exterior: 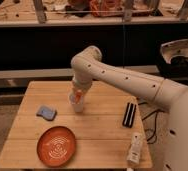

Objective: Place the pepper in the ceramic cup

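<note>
Fingers (77, 98) point straight down over the ceramic cup (78, 105), w/ their own orange showing just above the cup's rim. Can't tell whether the fingers are clamped on the pepper or apart. Cup stands upright near the middle of the desk (102, 145), a bit toward the far edge. Arm (122, 77) runs from the right side, elbow high above the far edge. Blue-grey sponge (46, 112) lies near the left edge; round orange plate (56, 146) toward the near-left corner. Black remote (129, 114) near the right edge, white bottle (135, 149) lying by the near-right corner.
</note>
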Controlling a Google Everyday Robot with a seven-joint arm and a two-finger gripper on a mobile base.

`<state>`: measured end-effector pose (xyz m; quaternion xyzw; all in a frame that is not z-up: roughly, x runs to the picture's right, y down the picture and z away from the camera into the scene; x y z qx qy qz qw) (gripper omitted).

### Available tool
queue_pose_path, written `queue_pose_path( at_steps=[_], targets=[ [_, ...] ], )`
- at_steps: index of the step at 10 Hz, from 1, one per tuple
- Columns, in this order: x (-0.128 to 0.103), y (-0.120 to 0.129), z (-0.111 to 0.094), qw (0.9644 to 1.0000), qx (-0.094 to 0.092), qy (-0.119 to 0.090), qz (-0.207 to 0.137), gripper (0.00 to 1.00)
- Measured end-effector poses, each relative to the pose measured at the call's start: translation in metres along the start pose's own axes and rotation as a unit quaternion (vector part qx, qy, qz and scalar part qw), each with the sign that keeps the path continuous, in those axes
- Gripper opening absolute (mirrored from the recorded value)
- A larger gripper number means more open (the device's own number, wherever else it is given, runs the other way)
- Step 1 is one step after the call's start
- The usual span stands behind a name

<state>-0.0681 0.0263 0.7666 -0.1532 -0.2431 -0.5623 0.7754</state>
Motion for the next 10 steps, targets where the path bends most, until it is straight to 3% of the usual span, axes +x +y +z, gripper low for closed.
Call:
queue_pose_path(
  at_steps=[2,4,5,7,9,10],
  targets=[
    [0.0014,0.0004,-0.0007,1.0000,-0.001,0.001,0.000,0.60],
    [0.0023,-0.0025,0.0002,1.0000,-0.002,0.005,-0.003,0.62],
    [0.0011,-0.0046,0.0005,1.0000,-0.001,0.004,-0.002,0.57],
    [0.0048,-0.0014,-0.0012,0.9999,-0.003,0.010,0.001,0.35],
    [0.0047,-0.0028,-0.0013,0.9999,-0.003,0.010,0.001,0.28],
    [0.0071,-0.0010,-0.0016,0.9999,-0.004,0.013,0.002,0.31]
  ],
)
